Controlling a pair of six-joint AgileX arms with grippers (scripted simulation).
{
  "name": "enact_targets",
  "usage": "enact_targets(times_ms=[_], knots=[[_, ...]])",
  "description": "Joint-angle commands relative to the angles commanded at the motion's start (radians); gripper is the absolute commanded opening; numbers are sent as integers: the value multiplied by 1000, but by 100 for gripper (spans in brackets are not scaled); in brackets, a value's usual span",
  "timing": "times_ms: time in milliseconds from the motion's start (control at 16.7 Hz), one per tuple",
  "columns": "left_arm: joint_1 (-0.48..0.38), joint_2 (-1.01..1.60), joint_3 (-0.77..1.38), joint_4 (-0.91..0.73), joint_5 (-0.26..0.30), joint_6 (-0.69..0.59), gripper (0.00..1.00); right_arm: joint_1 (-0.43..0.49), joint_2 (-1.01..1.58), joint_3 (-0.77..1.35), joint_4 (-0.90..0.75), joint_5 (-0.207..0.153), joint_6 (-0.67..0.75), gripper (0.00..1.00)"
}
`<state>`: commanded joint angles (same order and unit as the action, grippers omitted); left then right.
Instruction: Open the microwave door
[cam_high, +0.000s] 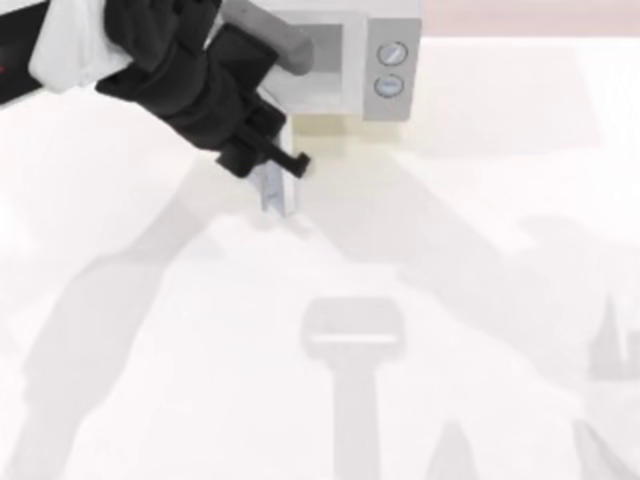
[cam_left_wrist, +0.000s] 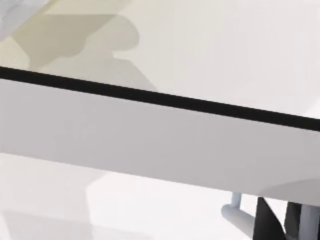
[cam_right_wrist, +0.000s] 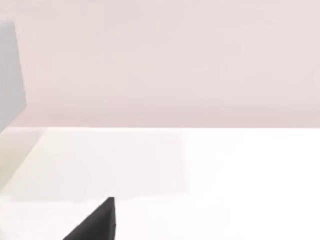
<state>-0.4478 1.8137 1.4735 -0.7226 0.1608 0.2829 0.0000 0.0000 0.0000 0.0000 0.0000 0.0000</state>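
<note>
The worktop lay pale and bare of other things, with the microwave standing at its far edge in the top view. Its front faced the near side, the knob panel on its right end, and the pale cavity showed open beside that panel.

The microwave door was already swung well out on its left-hand hinge. It stood part-open, its long axis running from the microwave's front left corner toward the near right of the worktop, at roughly half a right angle to the front.

The left pincer sat right against the door's outer face, close to the door's free edge, with the handle bar just beside it in the left wrist view. Whether its fingers were parted or clamped on anything I cannot tell. As I judged it, any further swing would have carried the door leftward.

The right arm was parked out of the top view, well right of the microwave.
</note>
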Motion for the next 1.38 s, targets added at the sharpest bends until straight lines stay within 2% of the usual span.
enact_targets(times_ms=[900, 1380], knots=[[-3, 2, -4, -1, 7, 0, 0, 0, 0, 0, 0, 0, 0, 100], [67, -38, -41, -32, 91, 175, 0, 0, 0, 0, 0, 0, 0, 100]])
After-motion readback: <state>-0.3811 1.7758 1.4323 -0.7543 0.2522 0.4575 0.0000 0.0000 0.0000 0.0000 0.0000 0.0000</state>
